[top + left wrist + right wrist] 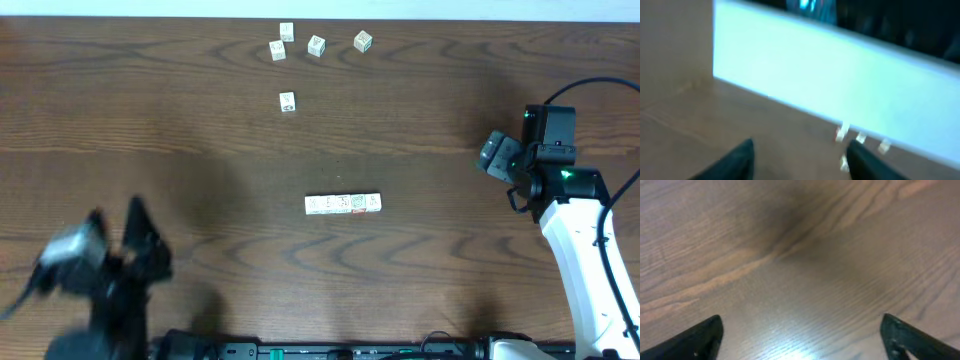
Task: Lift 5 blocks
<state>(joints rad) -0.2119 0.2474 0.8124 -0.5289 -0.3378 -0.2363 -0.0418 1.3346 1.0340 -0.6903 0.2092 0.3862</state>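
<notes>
L end effector [800,162] is hovering over the desk's [150,120] near-left area, blurred, fingers apart, nothing btwn them. R end effector [800,335] is hanging at the right side, fingers spread wide over bare wood, empty. Four blocks [316,45] are sitting loose near the far edge, w/ a fifth block [287,100] slightly nearer. A tight row of blocks [343,204] is lying mid-desk, well apart from both.
</notes>
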